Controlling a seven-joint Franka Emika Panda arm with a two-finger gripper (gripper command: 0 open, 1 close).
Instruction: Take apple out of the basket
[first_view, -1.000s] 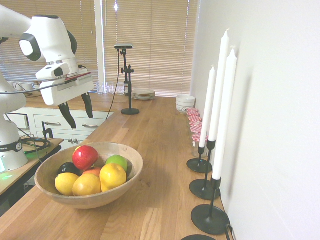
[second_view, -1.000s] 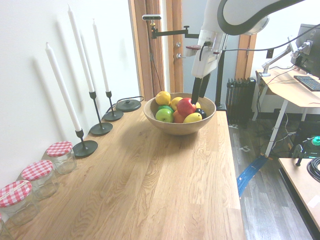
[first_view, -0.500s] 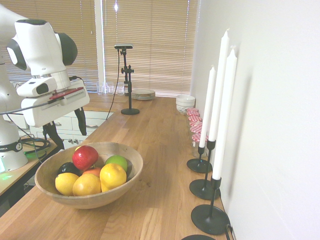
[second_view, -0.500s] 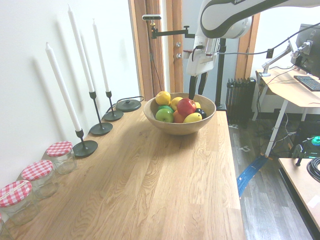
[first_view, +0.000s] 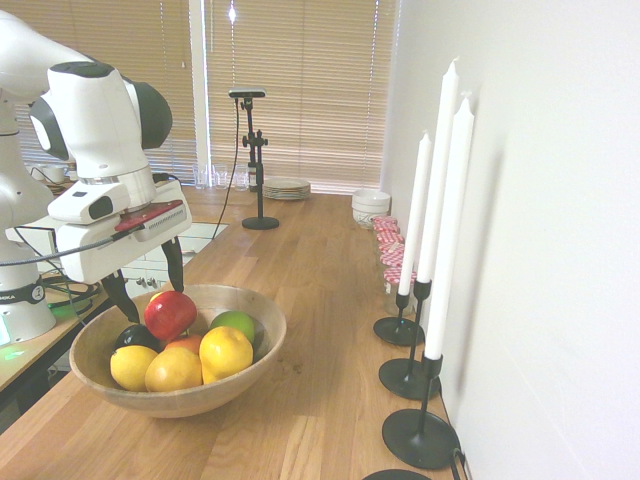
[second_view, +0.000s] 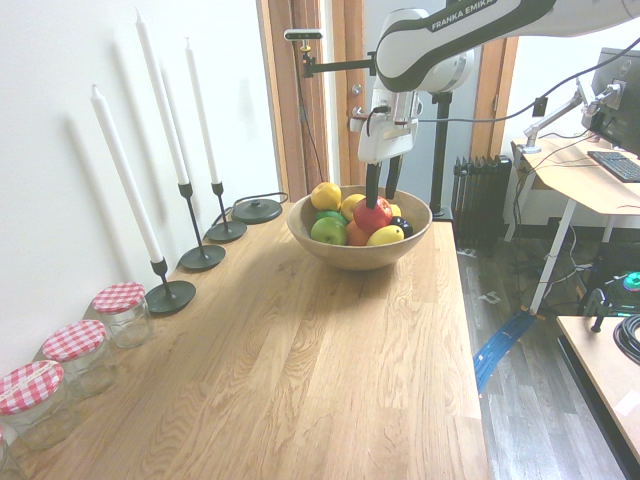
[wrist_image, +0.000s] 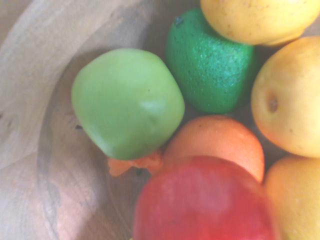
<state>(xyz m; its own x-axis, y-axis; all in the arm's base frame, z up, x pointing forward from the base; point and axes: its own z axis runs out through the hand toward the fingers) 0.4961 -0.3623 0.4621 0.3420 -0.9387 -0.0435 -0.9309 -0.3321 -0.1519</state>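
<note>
From left to right, my claw (first_view: 148, 291) hangs wide open, gripping 0 things, above the 10 o'clock side of 1 wooden basket (first_view: 180, 400). Inside, 1 red apple (first_view: 170, 314) sits on top at 11 o'clock, 1 dark fruit (first_view: 137, 337) just beside it; 1 green apple (first_view: 234, 323) lies at 2 o'clock. Rightward on the table (first_view: 305, 400) stand 3 white candles (first_view: 447, 235).

Glossy red apple (first_view: 170, 314), light brown basket (first_view: 185, 402), red-and-white checked lids (second_view: 73, 340)
</note>
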